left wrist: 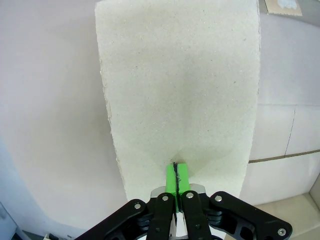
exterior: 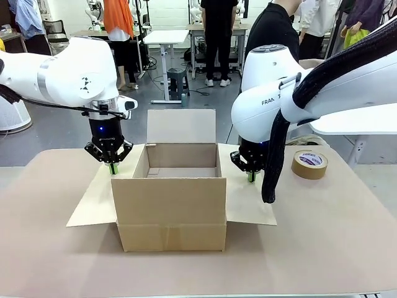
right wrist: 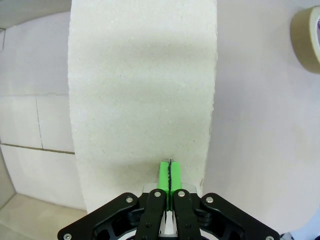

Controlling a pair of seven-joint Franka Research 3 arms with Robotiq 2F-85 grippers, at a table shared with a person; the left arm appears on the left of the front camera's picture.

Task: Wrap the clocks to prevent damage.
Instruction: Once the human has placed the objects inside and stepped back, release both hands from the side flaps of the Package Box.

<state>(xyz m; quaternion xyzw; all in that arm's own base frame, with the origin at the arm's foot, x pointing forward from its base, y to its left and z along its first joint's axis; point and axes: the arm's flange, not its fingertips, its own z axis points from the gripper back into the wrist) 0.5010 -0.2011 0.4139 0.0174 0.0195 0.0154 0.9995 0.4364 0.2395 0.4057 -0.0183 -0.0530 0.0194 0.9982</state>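
Observation:
The clocks are out of view. An open cardboard box (exterior: 170,205) stands mid-table with its side flaps folded out flat. My left gripper (exterior: 113,167) points straight down over the left flap (exterior: 93,198), its green pads pressed together on nothing. In the left wrist view the left gripper (left wrist: 175,175) is shut close above that flap (left wrist: 180,90). My right gripper (exterior: 251,177) points down at the right flap (exterior: 248,202), also shut and empty. The right wrist view has the right gripper (right wrist: 169,175) close above the flap (right wrist: 142,90). I cannot tell whether either touches the cardboard.
A roll of brown tape (exterior: 309,164) lies on the table right of the box, also at the upper right edge as the tape (right wrist: 307,35). A person in a black top (exterior: 273,31) stands behind the right arm. The box's back flap (exterior: 181,126) stands upright.

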